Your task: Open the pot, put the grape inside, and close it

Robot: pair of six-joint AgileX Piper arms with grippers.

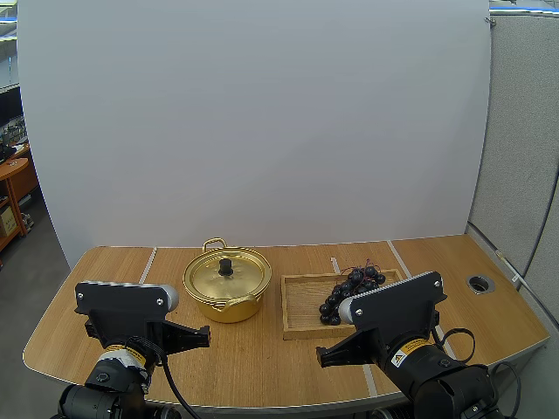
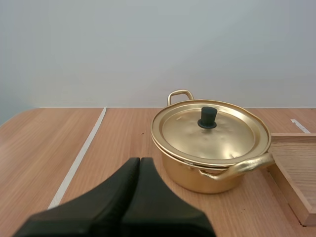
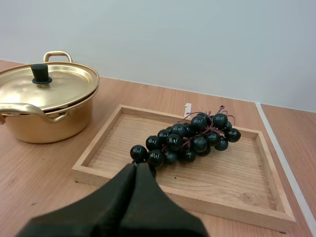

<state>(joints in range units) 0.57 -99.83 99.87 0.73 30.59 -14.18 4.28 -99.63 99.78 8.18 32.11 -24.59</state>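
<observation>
My left gripper (image 2: 139,161) is closed on nothing, pressed together into one dark wedge. It hangs low over the front of the table (image 1: 262,367) and points at the pot (image 2: 197,178). The pot stands on the table left of centre with its lid (image 2: 222,140) on and the black knob (image 2: 208,117) upright at the lid's middle. My right gripper (image 3: 139,166) is closed and empty too, also one wedge, and sits just short of the near rim of the tray (image 3: 224,180). The grapes (image 3: 190,140) lie in the tray, apart from the pot, and the nearest berry is close beyond my right tip. The tray sits just to the right of the pot, near one of its handles, and I cannot tell whether they touch.
</observation>
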